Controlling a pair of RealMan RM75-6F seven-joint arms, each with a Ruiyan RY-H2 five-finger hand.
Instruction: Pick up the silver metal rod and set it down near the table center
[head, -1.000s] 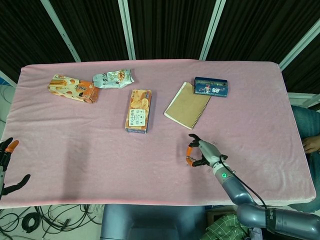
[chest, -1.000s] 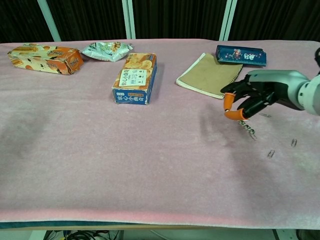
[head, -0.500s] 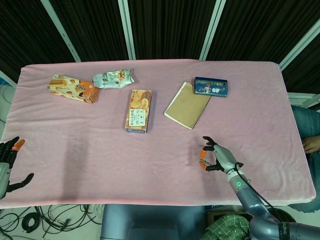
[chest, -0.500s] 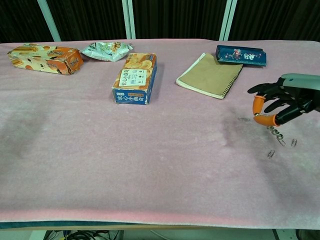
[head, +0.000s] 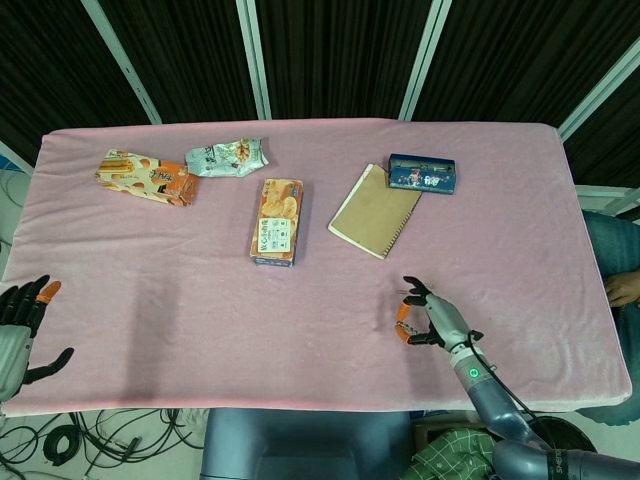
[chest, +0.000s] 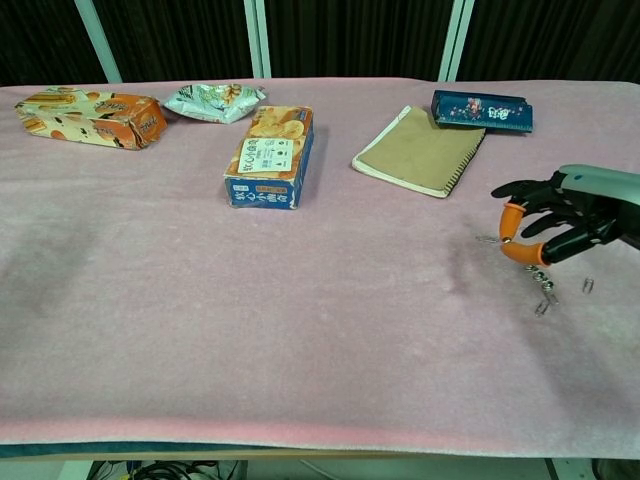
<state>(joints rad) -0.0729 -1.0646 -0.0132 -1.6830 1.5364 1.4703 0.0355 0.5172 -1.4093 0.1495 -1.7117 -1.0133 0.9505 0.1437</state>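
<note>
- Since one second ago my right hand (chest: 558, 216) has travelled away from the notebook (chest: 420, 152), toward 4 o'clock on the table (chest: 300, 320). In the last half second it has hardly shifted.
- My left hand (head: 18, 330) has come a little further into the head view at 8 o'clock, outside the table edge. Its fingers are spread and it holds nothing.
- The metal rod (chest: 543, 280) has moved together with the right hand. Now it hangs under the orange fingertips (chest: 510, 215), tilted, with its low end at the cloth or just above it; I cannot tell which.
- The right hand pinches the upper end of the rod between two orange-tipped fingers, and the other fingers are curved and apart.
- The rod looks short, thin and silver, with a beaded or threaded surface. In the head view it is too small to see.
- It is at about 5 o'clock from the table center, near some paper clips (chest: 587, 285).
</note>
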